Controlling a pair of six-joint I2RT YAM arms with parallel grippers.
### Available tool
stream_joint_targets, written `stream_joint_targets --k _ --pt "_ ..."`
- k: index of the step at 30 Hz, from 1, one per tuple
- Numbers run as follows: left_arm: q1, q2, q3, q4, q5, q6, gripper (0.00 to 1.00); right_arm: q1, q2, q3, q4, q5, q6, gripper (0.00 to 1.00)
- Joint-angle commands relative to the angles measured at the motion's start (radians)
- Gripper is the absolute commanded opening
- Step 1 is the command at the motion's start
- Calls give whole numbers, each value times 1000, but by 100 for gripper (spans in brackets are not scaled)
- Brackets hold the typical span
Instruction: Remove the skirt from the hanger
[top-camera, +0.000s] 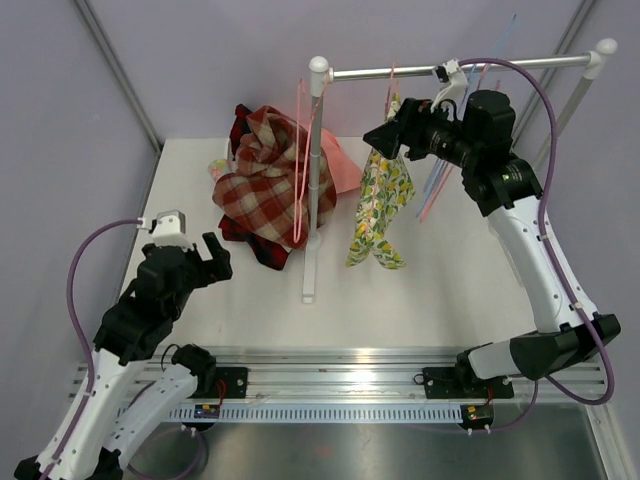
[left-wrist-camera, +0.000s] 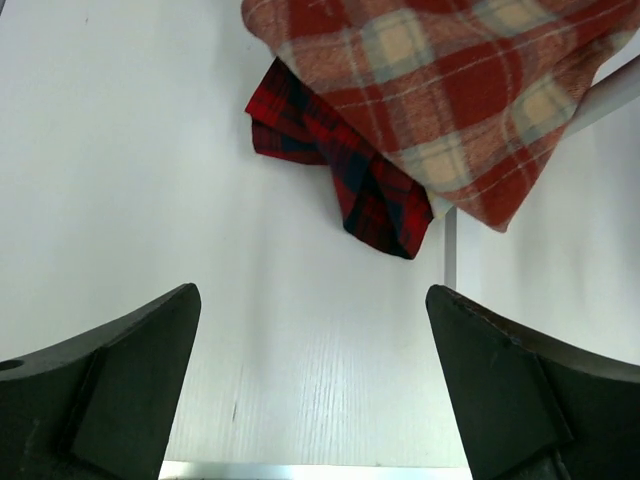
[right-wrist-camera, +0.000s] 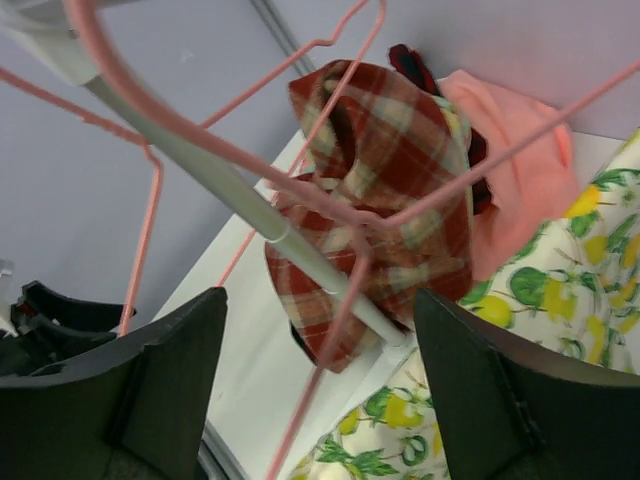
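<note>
A lemon-print skirt (top-camera: 382, 205) hangs from a pink wire hanger (top-camera: 392, 100) on the rack's rod (top-camera: 400, 71). My right gripper (top-camera: 385, 135) is open, up at the skirt's top just below the rod. In the right wrist view the hanger wire (right-wrist-camera: 345, 300) runs between my open fingers (right-wrist-camera: 170, 370) without being gripped, and the skirt (right-wrist-camera: 590, 290) lies at the right. My left gripper (top-camera: 218, 258) is open and empty well above the table at the left; its wrist view shows bare table between the fingers (left-wrist-camera: 130, 370).
A red plaid cloth pile (top-camera: 262, 170) with a dark tartan piece (left-wrist-camera: 340, 160) and a pink cloth (top-camera: 340, 165) lies behind the rack's white post (top-camera: 313, 180). An empty pink hanger (top-camera: 300, 150) hangs by the post. Blue and pink hangers (top-camera: 440, 180) hang at the right.
</note>
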Motion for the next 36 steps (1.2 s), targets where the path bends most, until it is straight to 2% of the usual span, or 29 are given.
stream_joint_targets --k 1,3,4,6,8,10,11,16,19,22,24,30,31,33,34,36 --pt "-3 -52 -4 21 -54 -1 99 68 2 1 87 15 -2 81" --pt "-3 -57 -15 33 -52 1 99 80 5 -2 86 38 -8 71" --pt "-3 -55 -15 37 -50 4 99 85 5 -1 86 42 -9 57" --pt "-3 -38 -12 35 -43 2 99 86 0 -7 80 56 -13 41" --pt "-3 -29 -13 37 -37 4 99 88 -13 -15 77 80 -19 20" --pt "-3 -24 -12 37 -35 4 99 88 -35 -25 74 93 -26 2" --pt "-3 -26 -12 37 -35 5 99 86 -43 -27 69 105 -28 0" --pt "-3 -34 -4 59 8 31 99 88 -116 1 23 134 -51 0" --pt "-4 -9 57 66 40 42 98 86 -154 56 -22 147 -57 0" --pt "-28 78 227 24 45 56 95 89 -194 111 -57 145 -45 0" --pt "-65 155 404 -15 26 62 95 88 -213 142 -78 140 -37 0" --pt "-272 392 827 -81 -50 131 96 86 -259 223 -132 116 -2 0" --pt "-318 488 967 -109 -49 151 97 86 -262 232 -143 114 10 0" --pt "-367 586 1103 -135 -11 165 96 88 -271 252 -163 114 24 0" --pt "-436 665 1205 -144 3 177 97 89 -279 252 -166 120 24 0" --pt "-539 744 1283 -146 -24 198 97 86 -296 240 -172 137 27 0"
